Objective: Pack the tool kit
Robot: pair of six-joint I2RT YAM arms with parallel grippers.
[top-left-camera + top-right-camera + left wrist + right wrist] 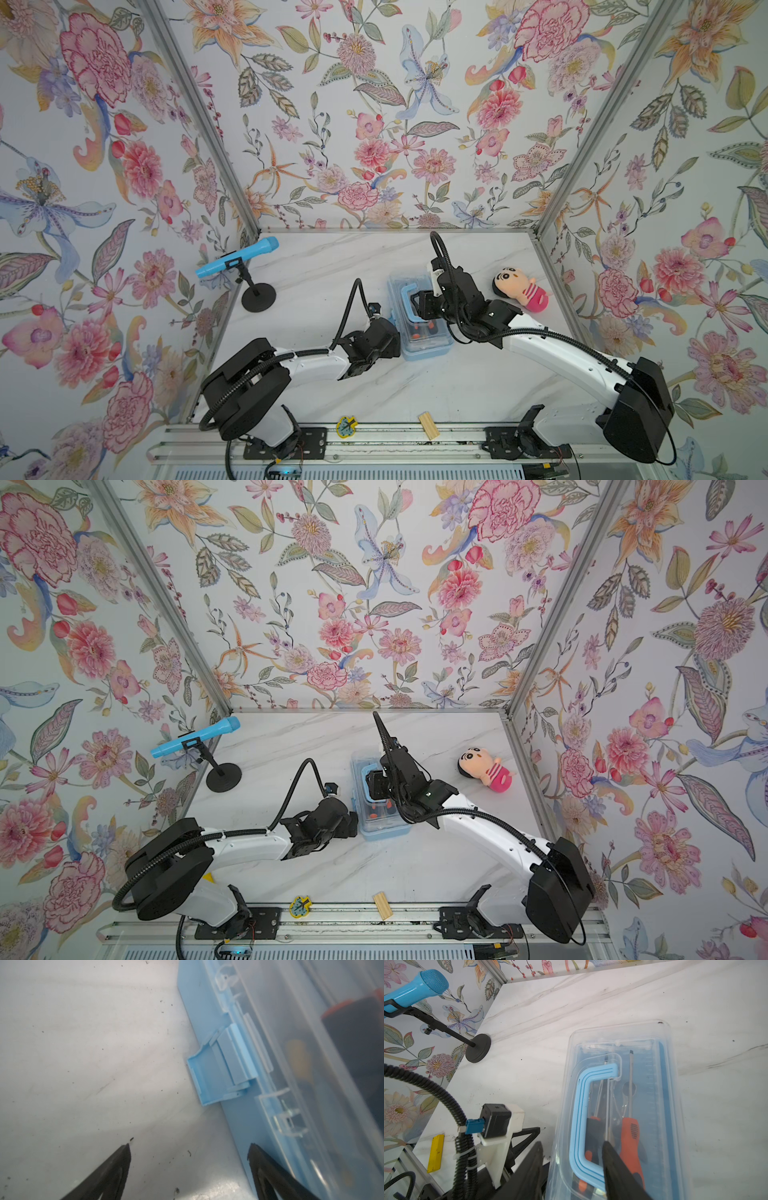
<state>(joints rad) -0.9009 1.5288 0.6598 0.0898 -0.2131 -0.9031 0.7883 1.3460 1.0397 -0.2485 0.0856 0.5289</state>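
Tool box (424, 341), blue base and clear lid, lid down, sits mid table (332, 257), long axis running 12 to 6 o'clock in both top views. Screwdrivers (631, 1142) with orange-black grips show through the lid. Blue handle (579, 1109) lies flat on the lid.

Left gripper (189, 1150): jaws wide apart, nothing between them, low at the box's 9 o'clock side. One fingertip is over bare table and the other over the blue base edge. The latch (214, 1072) sticks out from that side, just ahead of the tips, and nothing touches it.

Right gripper (572, 1146): reaches in from the box's 4 o'clock, over the lid. Jaws partly apart, straddling the handle bar and the lid's 9 o'clock edge. One finger is inside the handle loop, the other outside the box. Contact unclear.

Doll (519, 289) at the box's 3 o'clock, microphone (237, 257) at 10 o'clock, both well apart from it.
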